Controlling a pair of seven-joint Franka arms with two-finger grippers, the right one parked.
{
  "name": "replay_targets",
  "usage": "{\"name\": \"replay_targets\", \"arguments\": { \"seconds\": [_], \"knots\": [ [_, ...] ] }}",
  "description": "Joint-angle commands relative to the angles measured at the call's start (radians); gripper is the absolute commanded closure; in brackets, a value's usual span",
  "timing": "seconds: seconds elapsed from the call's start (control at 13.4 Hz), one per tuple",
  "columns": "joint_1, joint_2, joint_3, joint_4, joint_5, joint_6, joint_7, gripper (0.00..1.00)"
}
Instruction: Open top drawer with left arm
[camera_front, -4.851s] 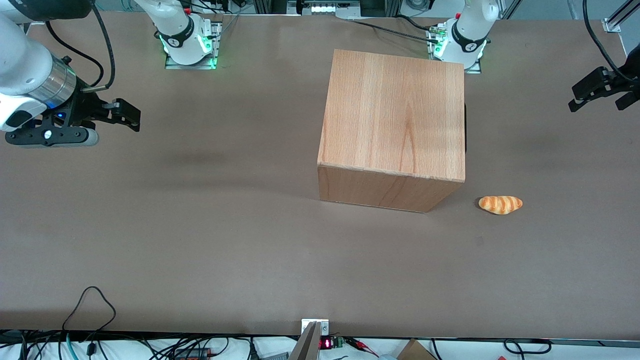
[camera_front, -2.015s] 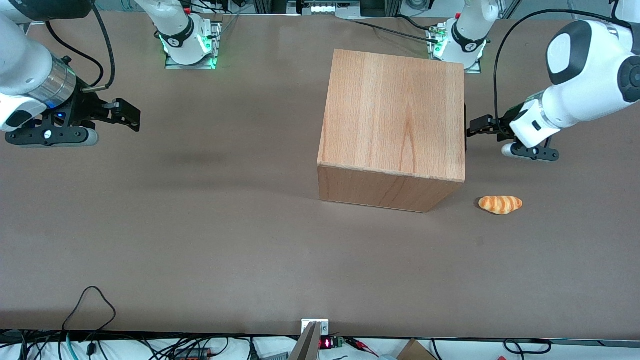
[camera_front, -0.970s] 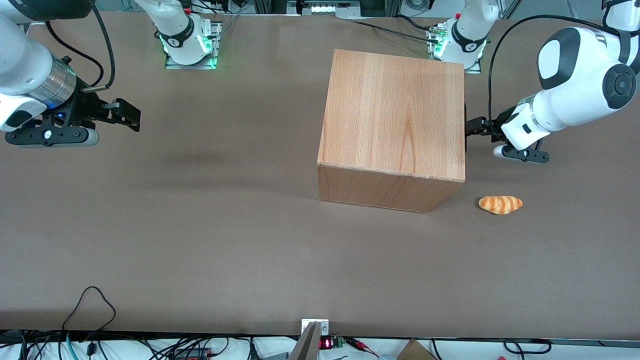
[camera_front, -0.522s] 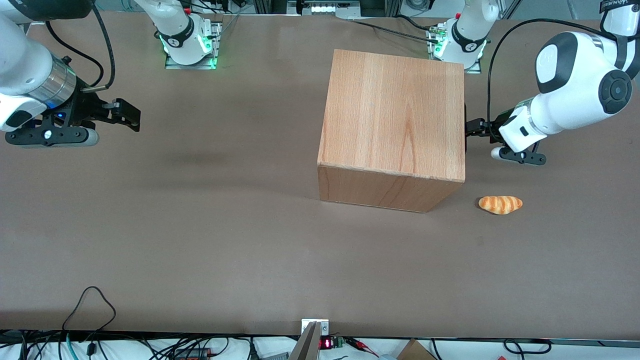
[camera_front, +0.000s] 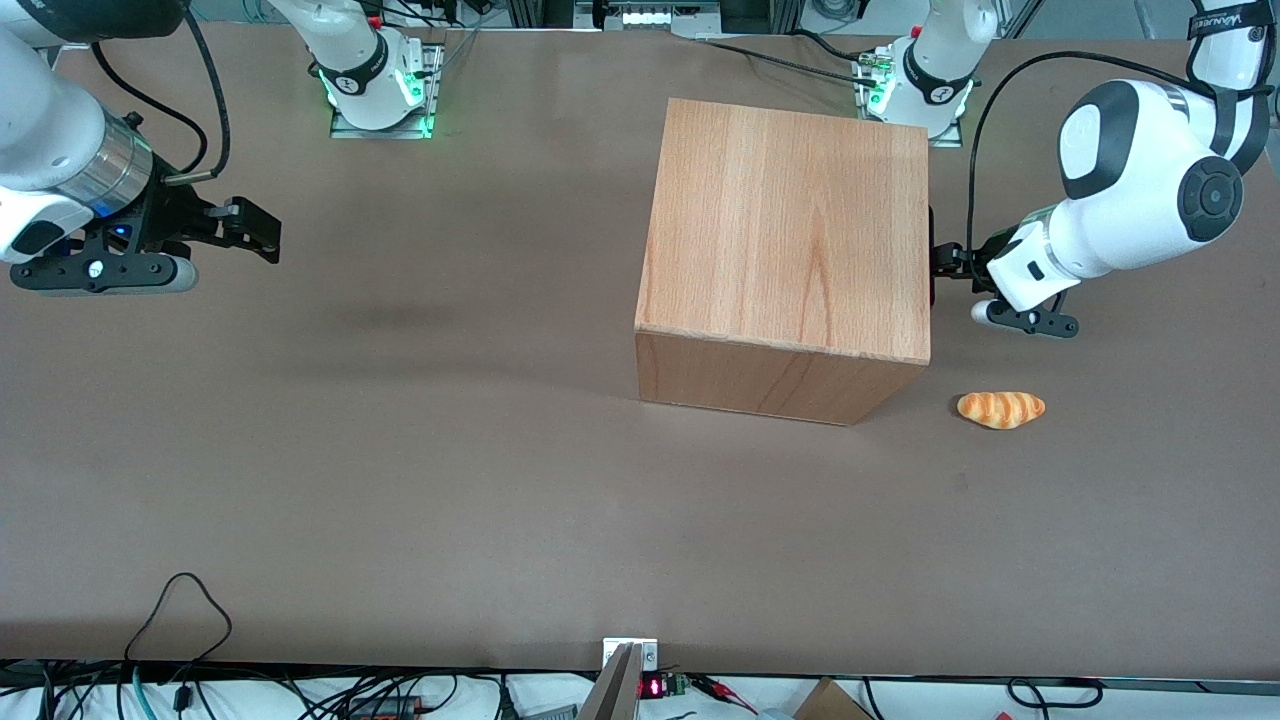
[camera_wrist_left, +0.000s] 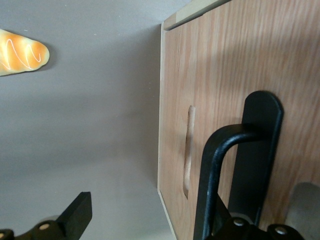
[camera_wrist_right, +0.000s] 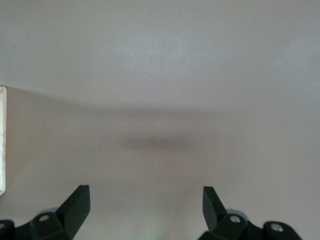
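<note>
both fingers of the hand spread wide — black handle between them.

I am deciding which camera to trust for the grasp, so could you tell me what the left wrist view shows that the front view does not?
Only the left wrist view shows the drawer front with its black bar handle and both of the gripper's fingers. Only the front view shows the cabinet's top, the white left arm and its gripper at the cabinet's drawer side. Both show the bread roll on the brown table.
</note>
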Motion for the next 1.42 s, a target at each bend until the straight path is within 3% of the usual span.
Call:
{"name": "replay_targets", "arguments": {
  "seconds": [0.0,0.52,1.34],
  "knots": [
    [0.031,0.002,0.000,-0.008,-0.016,0.010,0.042,0.00],
    [0.067,0.009,0.007,0.001,0.029,0.010,0.042,0.00],
    [0.209,0.015,0.007,0.027,0.093,0.009,0.044,0.00]
  ]
}}
